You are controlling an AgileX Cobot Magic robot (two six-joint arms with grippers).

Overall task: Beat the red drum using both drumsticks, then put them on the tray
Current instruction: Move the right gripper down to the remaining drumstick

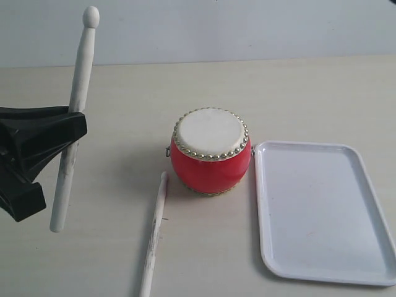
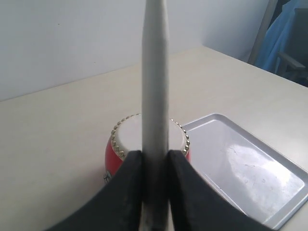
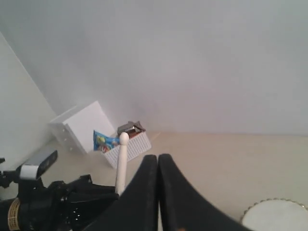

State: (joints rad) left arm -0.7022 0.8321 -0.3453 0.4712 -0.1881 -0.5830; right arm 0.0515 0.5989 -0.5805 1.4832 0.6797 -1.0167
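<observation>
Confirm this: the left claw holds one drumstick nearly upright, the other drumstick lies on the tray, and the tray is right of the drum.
Wrong on one point. The other drumstick lies on the table beside the red drum, not on the tray; the exterior view shows it. The left claw does hold the first drumstick nearly upright, and the tray is right of the drum.

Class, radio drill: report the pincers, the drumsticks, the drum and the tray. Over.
Left pincer shut on one drumstick, near-upright. Right pincer shut, empty. Other drumstick lying on table by drum. Tray bare, path clear.
</observation>
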